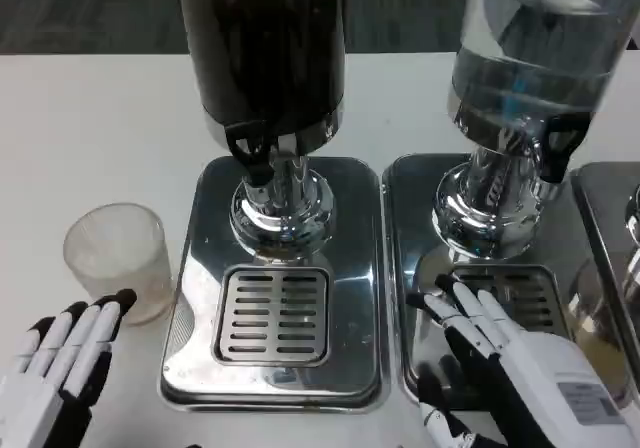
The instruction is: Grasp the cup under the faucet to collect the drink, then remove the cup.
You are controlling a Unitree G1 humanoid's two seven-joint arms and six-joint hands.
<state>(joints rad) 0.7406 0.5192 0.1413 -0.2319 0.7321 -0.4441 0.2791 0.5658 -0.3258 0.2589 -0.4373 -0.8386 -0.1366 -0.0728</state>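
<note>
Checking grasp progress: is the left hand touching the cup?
Cannot tell. In the head view, the left hand's fingertips overlap the cup's lower edge, showing neither gap nor contact plainly.

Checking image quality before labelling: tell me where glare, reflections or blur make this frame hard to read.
Head view: bright glare and reflections on the chrome dispenser bases; the clear tank shows confusing reflections; the translucent cup has low contrast against the white table; both hands, left hand and right hand, look sharp.

White table (90, 118) carries a translucent plastic cup (118, 258), upright at front left. Just right of it sit two steel dispenser bases (275, 278) (480, 288) side by side; a third base's edge (605, 228) at far right.
</note>
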